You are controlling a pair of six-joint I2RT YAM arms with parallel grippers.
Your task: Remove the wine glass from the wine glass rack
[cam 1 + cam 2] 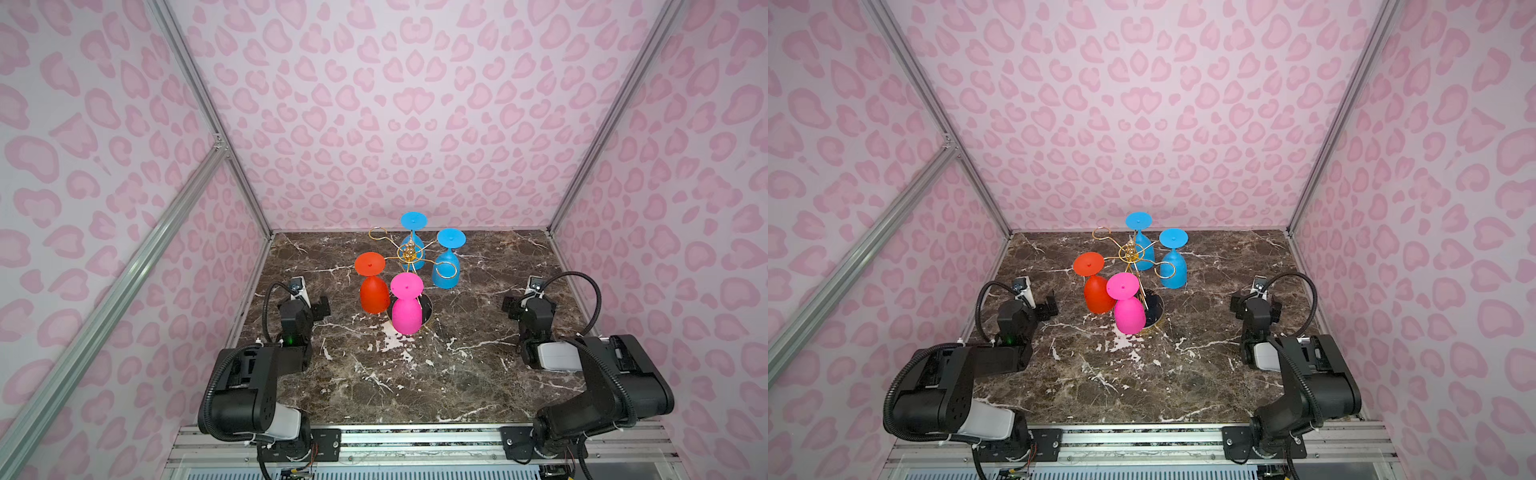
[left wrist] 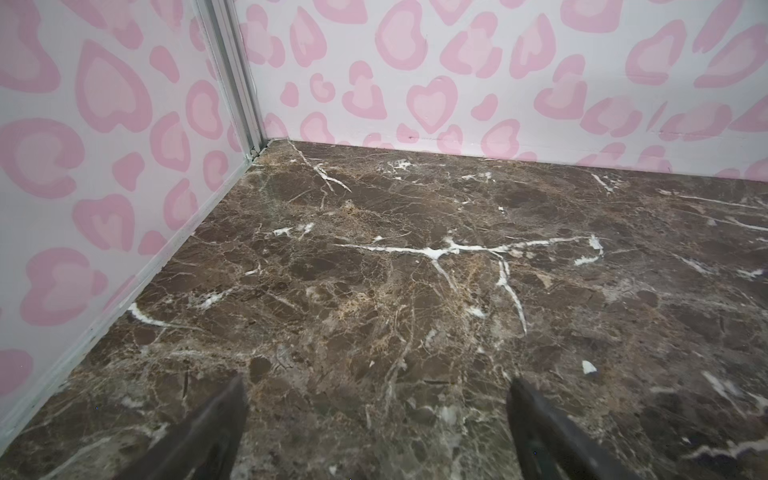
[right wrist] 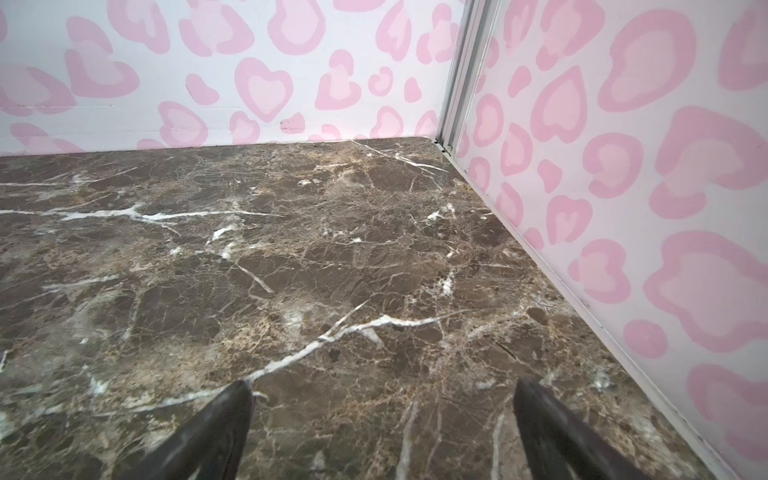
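Marble tabletop (image 1: pixel 415 374): four wine glasses (image 1: pixel 405 311) hanging on rack (image 1: pixel 409 252), none removed; left gripper (image 2: pixel 376 381), right gripper (image 3: pixel 383 383) spread wide, empty, well apart from rack.

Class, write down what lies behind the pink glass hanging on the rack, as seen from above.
Behind the pink glass, part of the rack's round black base shows in both top views. The glass covers the rest of the base.

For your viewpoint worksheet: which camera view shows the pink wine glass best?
Both top views: the pink wine glass hangs there whole, unobstructed. The wrist views miss it, showing marble tabletop and wall.
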